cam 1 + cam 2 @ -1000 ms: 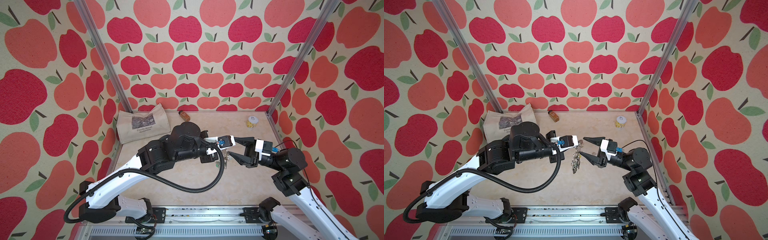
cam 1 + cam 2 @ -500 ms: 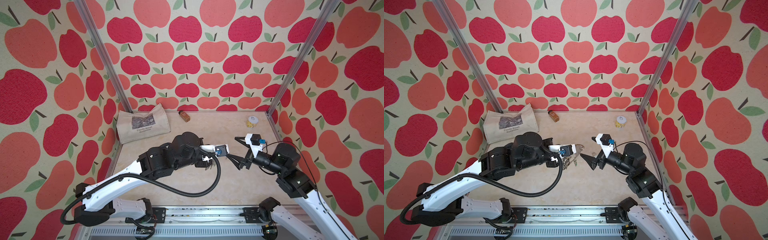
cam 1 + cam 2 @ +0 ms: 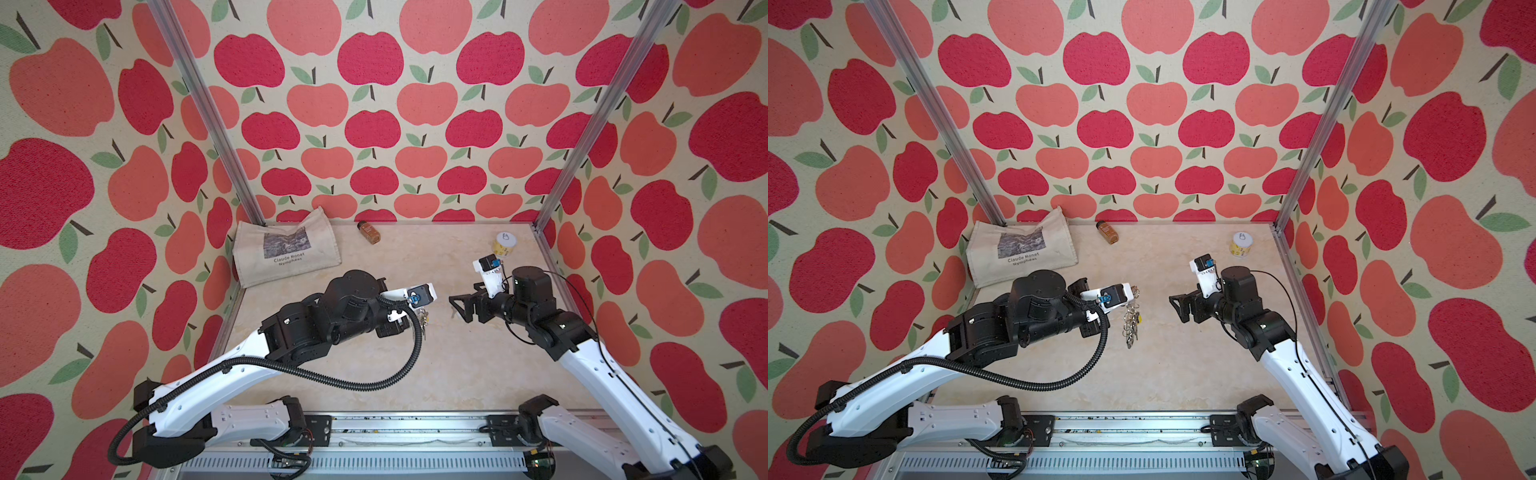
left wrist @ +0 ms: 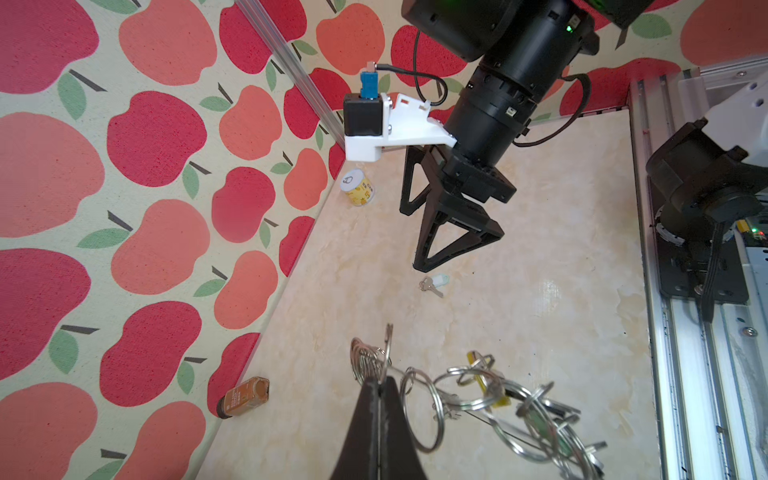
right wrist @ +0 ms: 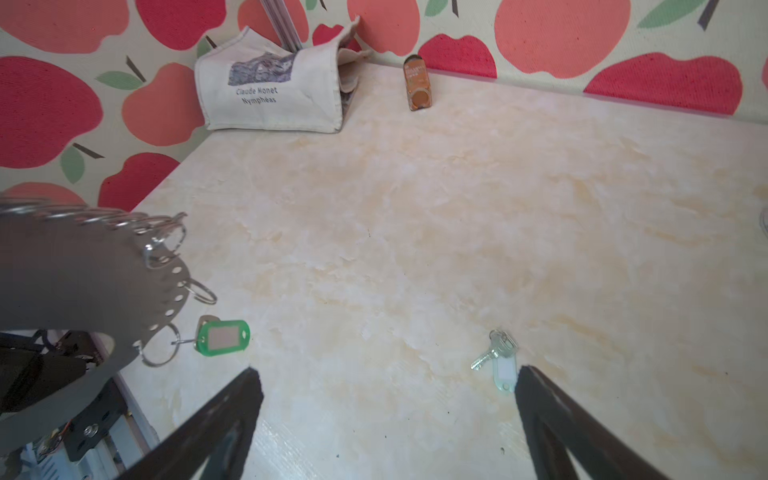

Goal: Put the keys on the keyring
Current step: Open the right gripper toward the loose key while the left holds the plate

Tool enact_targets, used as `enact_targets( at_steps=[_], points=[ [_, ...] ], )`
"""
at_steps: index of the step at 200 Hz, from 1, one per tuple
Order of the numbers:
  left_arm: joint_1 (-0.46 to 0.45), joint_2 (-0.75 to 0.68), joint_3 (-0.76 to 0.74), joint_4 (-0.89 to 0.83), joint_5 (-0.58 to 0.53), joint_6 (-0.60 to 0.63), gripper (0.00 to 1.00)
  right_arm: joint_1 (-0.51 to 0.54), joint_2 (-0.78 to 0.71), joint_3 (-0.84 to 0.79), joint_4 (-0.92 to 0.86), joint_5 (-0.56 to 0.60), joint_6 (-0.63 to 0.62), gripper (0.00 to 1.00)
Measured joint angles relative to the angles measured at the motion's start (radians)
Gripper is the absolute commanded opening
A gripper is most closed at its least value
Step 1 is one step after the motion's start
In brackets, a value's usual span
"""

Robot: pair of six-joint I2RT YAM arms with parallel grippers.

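On the table (image 5: pixel 457 208), the keys (image 5: pixel 493 352) lie flat, blade toward the keyring (image 5: pixel 83 270).

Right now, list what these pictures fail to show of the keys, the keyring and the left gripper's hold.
- the keys: both top views, too small to make out; any writing on the tag is too small in the wrist views.
- the keyring: right wrist view, plate cut off by the picture's edge and blurred up close.
- left gripper: left wrist view, its own shut fingers hide where it pinches the keyring; top views, largely under its wrist camera.
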Motion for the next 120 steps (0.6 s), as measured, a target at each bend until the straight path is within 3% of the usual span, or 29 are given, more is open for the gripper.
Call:
enact_targets(
  at_steps=[39,120],
  points=[
    [0.030,-0.034,-0.058,0.011,0.009,-0.037,0.00,-0.055,0.198,0.006,-0.077,0.077,0.091,0.96],
    [0.078,-0.047,-0.098,0.021,0.027,-0.063,0.00,-0.087,0.579,0.120,-0.107,0.180,0.177,0.77]
  ],
)
